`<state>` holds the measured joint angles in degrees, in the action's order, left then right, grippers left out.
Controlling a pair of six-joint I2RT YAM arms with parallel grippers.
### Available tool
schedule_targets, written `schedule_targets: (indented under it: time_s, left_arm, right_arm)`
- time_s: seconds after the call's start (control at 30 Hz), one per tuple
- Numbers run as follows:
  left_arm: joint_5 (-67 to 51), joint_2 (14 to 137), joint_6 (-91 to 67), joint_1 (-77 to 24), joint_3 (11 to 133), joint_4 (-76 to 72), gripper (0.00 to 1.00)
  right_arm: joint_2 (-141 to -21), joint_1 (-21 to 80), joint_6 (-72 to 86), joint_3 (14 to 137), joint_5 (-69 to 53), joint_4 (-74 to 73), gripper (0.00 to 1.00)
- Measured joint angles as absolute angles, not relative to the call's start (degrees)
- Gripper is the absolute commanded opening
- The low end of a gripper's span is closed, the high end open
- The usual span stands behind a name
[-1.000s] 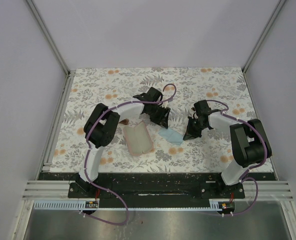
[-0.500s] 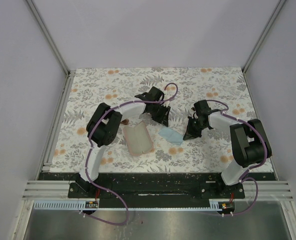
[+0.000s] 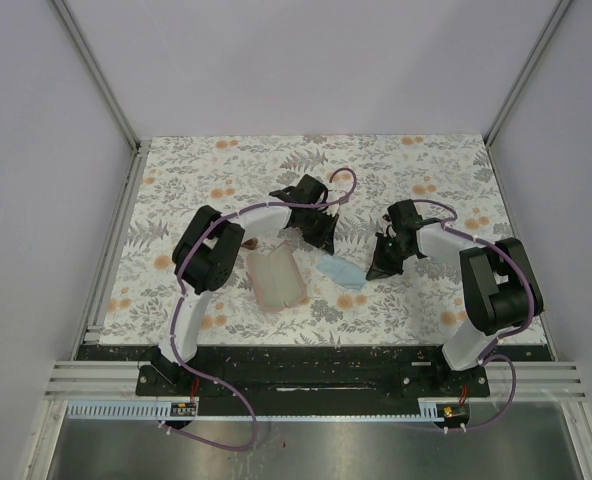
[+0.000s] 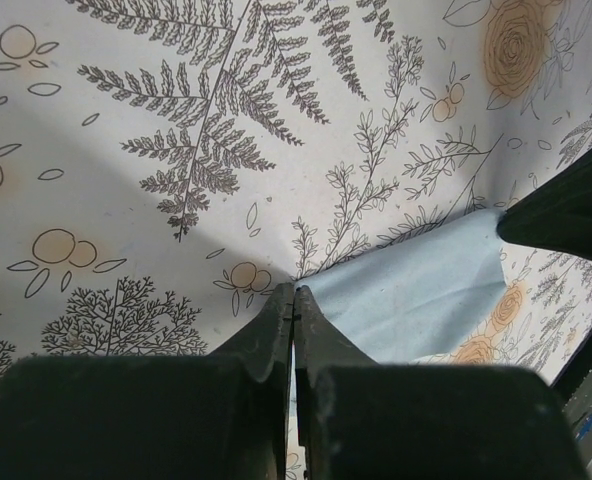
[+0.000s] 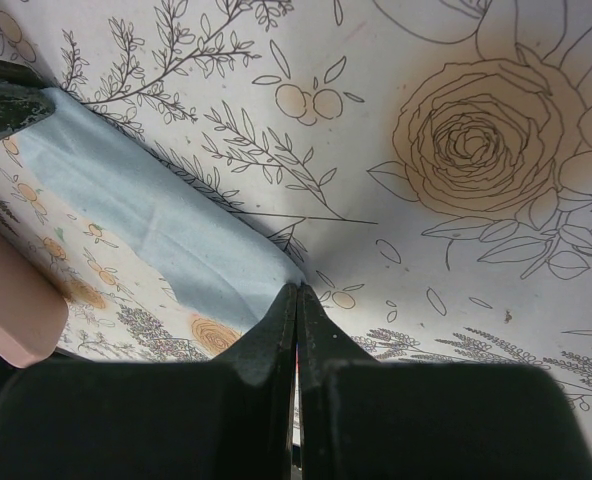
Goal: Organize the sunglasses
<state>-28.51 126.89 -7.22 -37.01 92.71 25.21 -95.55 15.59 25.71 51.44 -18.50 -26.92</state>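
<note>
A light blue cloth (image 3: 341, 271) stretches between my two grippers over the floral table. In the left wrist view my left gripper (image 4: 293, 290) is shut with one corner of the cloth (image 4: 426, 300) pinched at its tips. In the right wrist view my right gripper (image 5: 297, 288) is shut on the opposite corner of the cloth (image 5: 146, 215). From above, the left gripper (image 3: 326, 243) and right gripper (image 3: 374, 270) face each other. The sunglasses do not show clearly. A small brown shape (image 3: 251, 243) peeks out beside the left forearm, too small to tell.
A pink oblong case (image 3: 276, 278) lies just left of the cloth, near the left arm; its edge shows in the right wrist view (image 5: 6, 310). The floral mat (image 3: 426, 160) ends at metal rails on the left and right and a black bar in front.
The left gripper's jaws have closed onto the cloth's corner. The right gripper has stayed shut and in place.
</note>
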Motion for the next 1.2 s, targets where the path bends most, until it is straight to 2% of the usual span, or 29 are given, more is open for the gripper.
schedule_targets:
  time_s: [0.4, 0.73, 1.2]
  left_arm:
    - [-29.17, 125.69, -11.31, -37.01, 89.97, 22.46, 0.00]
    - [-27.03, 121.40, -15.90, -37.04, 85.21, 22.72, 0.00]
    - [-24.08, 106.69, -20.21, -36.18, 78.54, 24.14, 0.00]
  right_arm:
    - [-95.29, 15.81, 25.04, 53.23, -19.86, -27.03, 0.00]
    - [-90.28, 17.96, 24.25, 54.37, -21.65, -28.77, 0.00]
    - [-82.37, 29.91, 26.30, 59.53, -21.98, -31.94, 0.00]
